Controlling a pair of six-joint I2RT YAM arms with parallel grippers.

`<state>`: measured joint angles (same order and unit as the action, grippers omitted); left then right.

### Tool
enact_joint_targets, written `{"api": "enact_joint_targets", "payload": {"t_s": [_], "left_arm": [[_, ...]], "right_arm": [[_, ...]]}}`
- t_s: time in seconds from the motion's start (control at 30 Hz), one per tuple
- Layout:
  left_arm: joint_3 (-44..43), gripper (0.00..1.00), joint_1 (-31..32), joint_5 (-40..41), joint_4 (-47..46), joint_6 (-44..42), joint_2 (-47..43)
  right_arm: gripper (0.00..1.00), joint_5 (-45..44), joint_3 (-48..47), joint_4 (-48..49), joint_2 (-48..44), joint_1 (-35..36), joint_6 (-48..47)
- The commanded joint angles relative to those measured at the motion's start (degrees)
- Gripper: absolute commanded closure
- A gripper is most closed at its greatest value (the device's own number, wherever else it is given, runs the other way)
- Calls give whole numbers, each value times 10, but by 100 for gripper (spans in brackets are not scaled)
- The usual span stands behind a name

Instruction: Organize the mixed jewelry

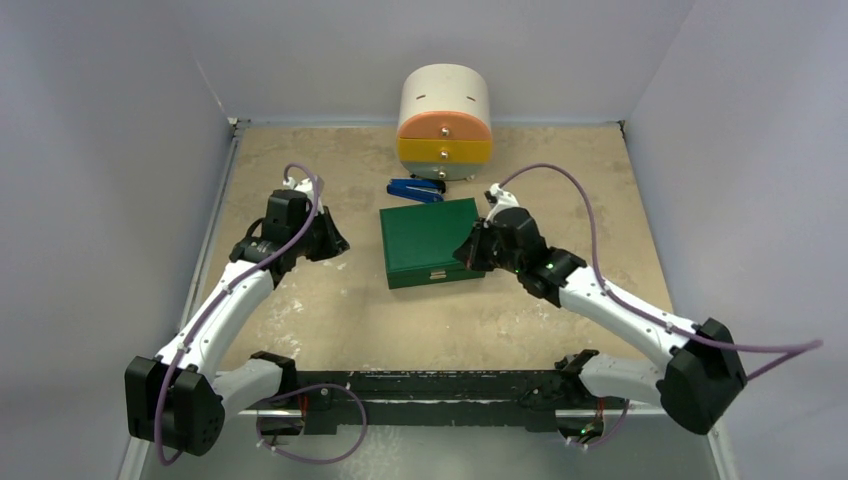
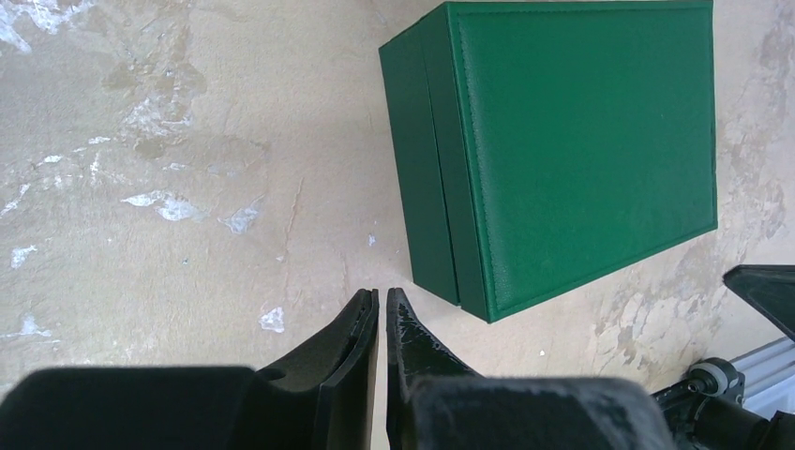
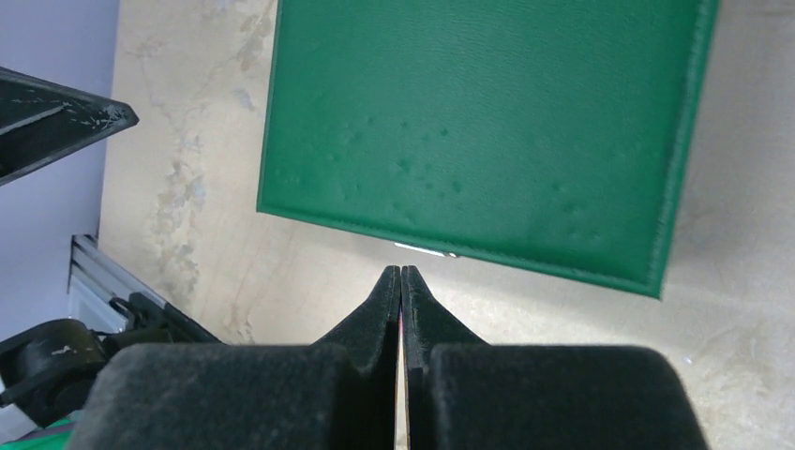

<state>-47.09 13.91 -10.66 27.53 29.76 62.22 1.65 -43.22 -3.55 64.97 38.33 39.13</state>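
The box (image 1: 432, 243) sits closed on the tabletop (image 1: 330, 310); no jewelry shows, so sorting looks finished or unstarted. Right jaws closed, left jaws nearly closed, both empty.

Green box (image 1: 432, 243) centre, drawer unit (image 1: 445, 122) behind

The box (image 1: 432, 243) sits closed at the middle of the bench (image 1: 330, 320). The stapler (image 1: 416, 190) lies just behind it. The drawer unit (image 1: 445, 120) stands behind the stapler, near the far wall. The left hand (image 1: 338, 243) is left of the box and apart from it. The right hand (image 1: 466, 252) is at its right edge.
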Motion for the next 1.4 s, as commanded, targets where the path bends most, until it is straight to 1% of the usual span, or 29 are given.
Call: {"api": "enact_joint_targets", "payload": {"t_s": [0.0, 0.13, 0.33, 0.5, 0.77, 1.0, 1.37], "left_arm": [[-9, 92, 1, -4, -10, -15, -5], [-9, 92, 2, -3, -7, -15, -4], [-10, 92, 1, -1, -8, -15, -7], [-10, 92, 1, -2, -7, -15, -6], [-9, 92, 1, -1, -7, -15, -7], [-9, 92, 1, 3, -6, -16, -8], [-9, 92, 1, 5, -5, -16, -5]], "right_arm": [[100, -71, -67, -10, 57, 42, -28], [100, -117, -114, -30, 106, 77, -47], [100, -168, -156, -63, 160, 110, -63], [100, -194, -170, -80, 183, 132, -66], [100, -226, -178, -95, 212, 140, -65], [100, -229, -170, -103, 234, 149, -60], [100, -224, -90, -92, 251, 170, -8]]}}
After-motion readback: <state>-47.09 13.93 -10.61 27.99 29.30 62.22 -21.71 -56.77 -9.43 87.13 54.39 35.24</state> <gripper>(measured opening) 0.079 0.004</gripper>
